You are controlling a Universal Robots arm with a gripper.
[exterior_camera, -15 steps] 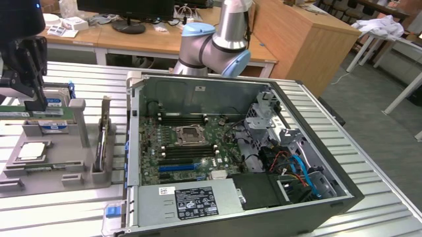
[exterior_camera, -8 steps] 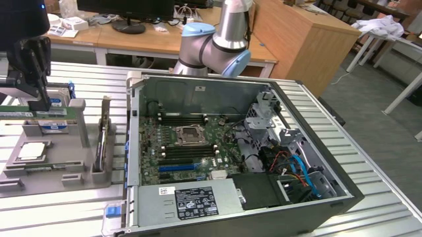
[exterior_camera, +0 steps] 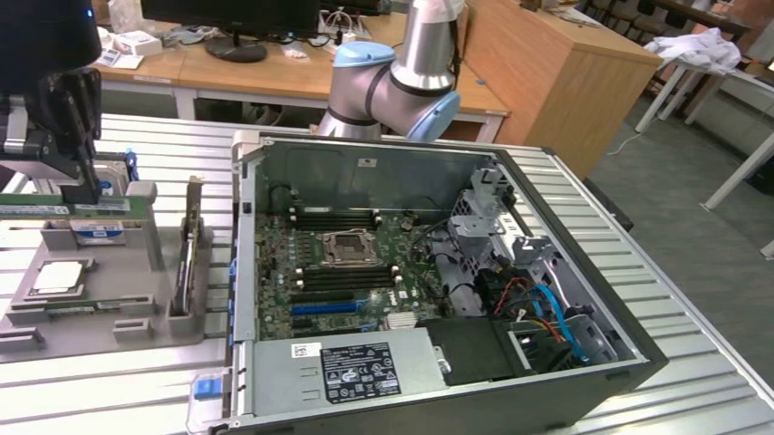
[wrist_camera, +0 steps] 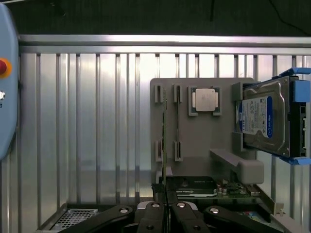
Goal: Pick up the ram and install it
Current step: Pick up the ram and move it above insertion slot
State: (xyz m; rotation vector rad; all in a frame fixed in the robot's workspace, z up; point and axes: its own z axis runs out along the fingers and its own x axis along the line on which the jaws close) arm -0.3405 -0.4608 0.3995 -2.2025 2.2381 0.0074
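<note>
Green, thin ram (wrist_camera: 164, 141) in gripper (wrist_camera: 165, 195)

Shiny ribbed metal table (wrist_camera: 97, 121) bears matt grey plastic tray (wrist_camera: 204, 141).

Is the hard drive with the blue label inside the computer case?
No, the hard drive rests in a holder on the gray tray.

Bg: wood desks (exterior_camera: 290, 80), wood cabinet (exterior_camera: 545, 72), gry floor (exterior_camera: 677, 208)
</note>
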